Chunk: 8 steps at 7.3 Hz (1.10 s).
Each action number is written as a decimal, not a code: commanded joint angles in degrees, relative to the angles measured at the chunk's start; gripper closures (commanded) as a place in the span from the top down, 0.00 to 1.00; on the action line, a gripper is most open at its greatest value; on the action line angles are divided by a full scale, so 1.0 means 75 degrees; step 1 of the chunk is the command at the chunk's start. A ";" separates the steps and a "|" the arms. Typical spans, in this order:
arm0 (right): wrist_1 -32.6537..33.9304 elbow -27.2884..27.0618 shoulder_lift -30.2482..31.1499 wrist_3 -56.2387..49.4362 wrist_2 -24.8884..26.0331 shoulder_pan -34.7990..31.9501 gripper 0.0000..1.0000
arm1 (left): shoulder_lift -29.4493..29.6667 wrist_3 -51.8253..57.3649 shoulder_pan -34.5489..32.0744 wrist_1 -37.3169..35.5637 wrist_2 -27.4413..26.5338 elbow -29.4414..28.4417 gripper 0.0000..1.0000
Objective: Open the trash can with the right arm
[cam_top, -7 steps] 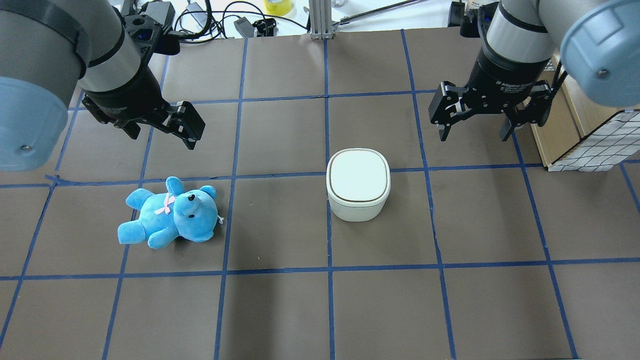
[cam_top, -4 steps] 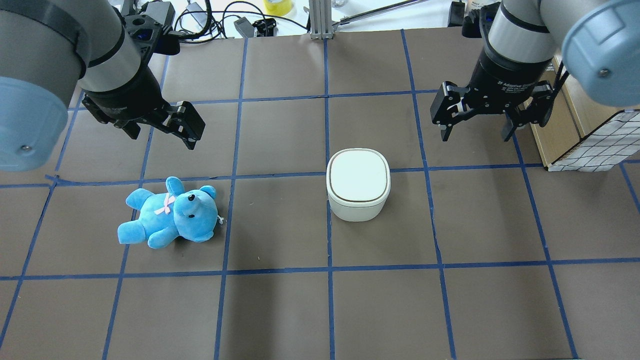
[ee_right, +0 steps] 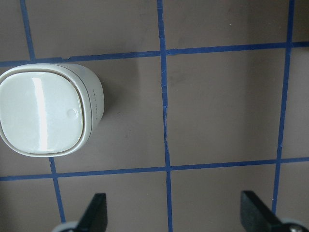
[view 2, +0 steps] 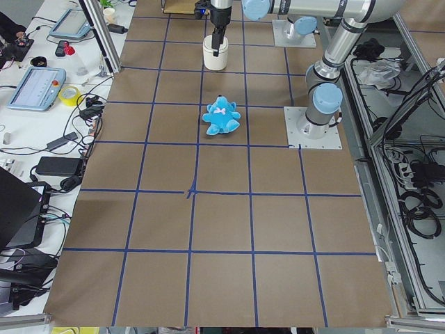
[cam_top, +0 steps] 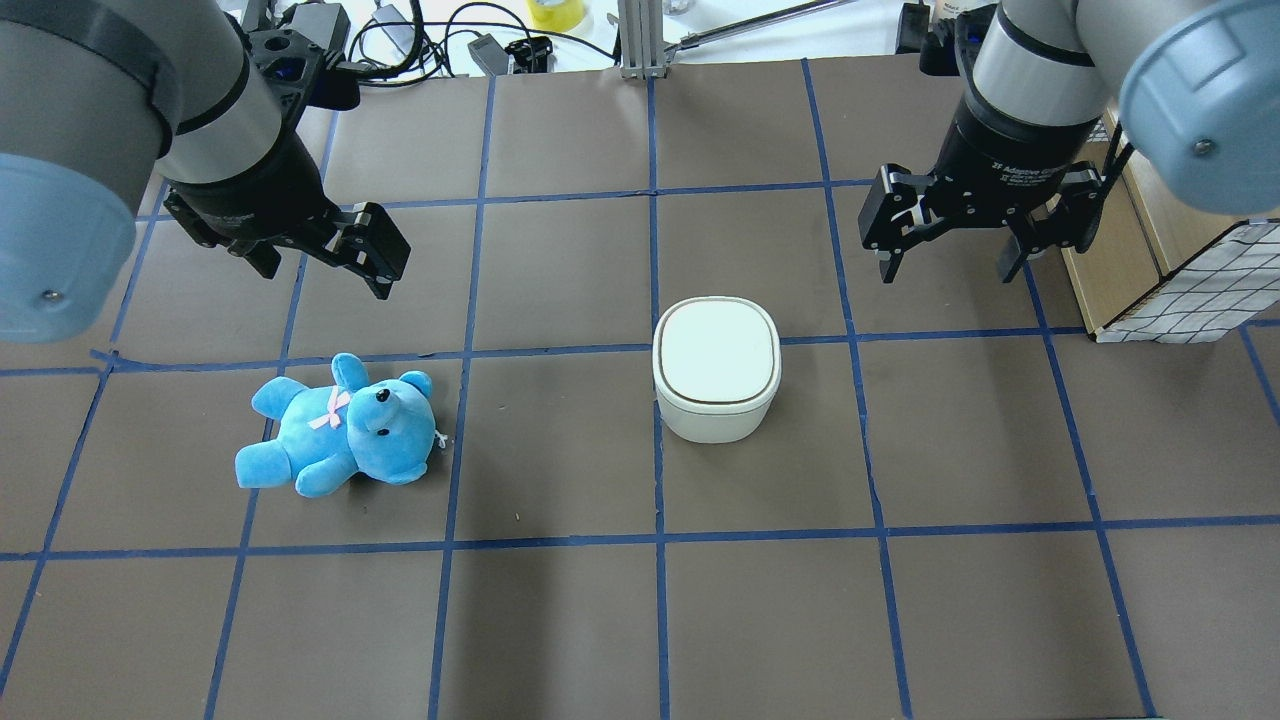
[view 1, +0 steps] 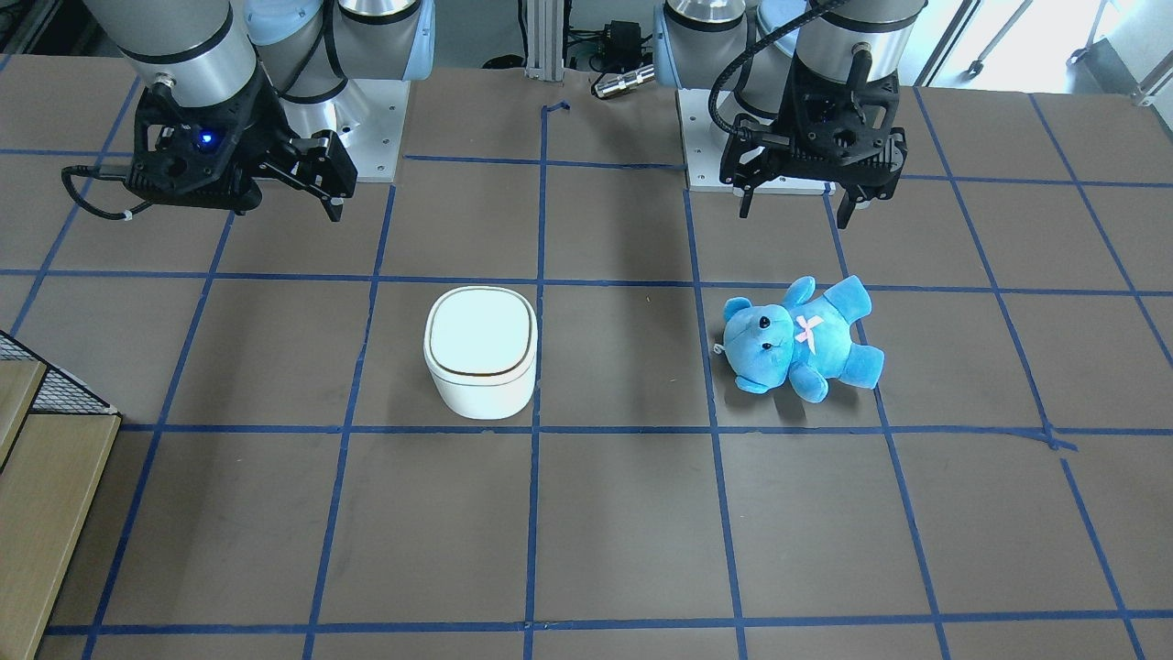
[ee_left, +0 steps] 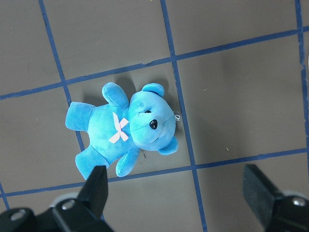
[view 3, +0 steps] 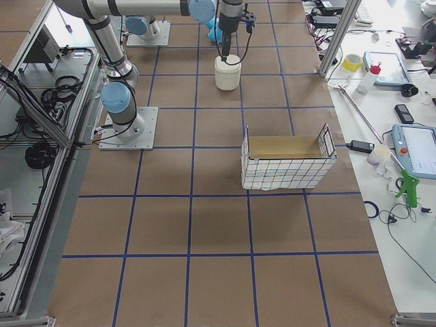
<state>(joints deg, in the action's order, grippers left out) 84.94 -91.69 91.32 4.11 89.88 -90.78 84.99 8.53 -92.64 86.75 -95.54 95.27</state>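
The white trash can point(cam_top: 716, 365) stands on the brown table with its lid shut; it also shows in the front view point(view 1: 480, 353) and at the left of the right wrist view point(ee_right: 43, 108). My right gripper point(cam_top: 948, 272) is open and empty. It hangs above the table, beyond and to the right of the can, not touching it. In the front view the right gripper point(view 1: 243, 197) shows its blue light. My left gripper point(cam_top: 325, 278) is open and empty above a blue teddy bear point(cam_top: 340, 428).
A wire-mesh box with wooden panels point(cam_top: 1180, 290) stands on the table, well in from its right edge, close to the right arm. Cables and tools point(cam_top: 420, 35) lie beyond the far edge. The teddy bear point(ee_left: 125, 128) lies on its back left of the can.
The right gripper has shifted only slightly and stays open. The can, the bear and the left arm have not moved.
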 commanded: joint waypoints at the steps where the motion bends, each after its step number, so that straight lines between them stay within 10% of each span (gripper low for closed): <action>1: 0.0089 -0.0078 -0.0035 0.0061 -0.0078 -0.0001 0.37 | 0.0000 0.0000 0.0000 0.0000 0.0000 0.0000 1.00; 3: 0.0089 -0.0160 -0.0105 0.0049 -0.0183 -0.0024 0.00 | 0.0000 0.0000 0.0000 0.0000 0.0000 0.0000 1.00; 8: 0.1803 -0.0732 -0.0864 0.1428 -0.0711 -0.1075 0.00 | 0.0000 0.0000 0.0000 0.0000 0.0000 0.0000 1.00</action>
<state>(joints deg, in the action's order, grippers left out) 91.78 -95.27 87.24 11.53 84.57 -95.14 84.99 8.53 -92.64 86.75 -95.54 95.27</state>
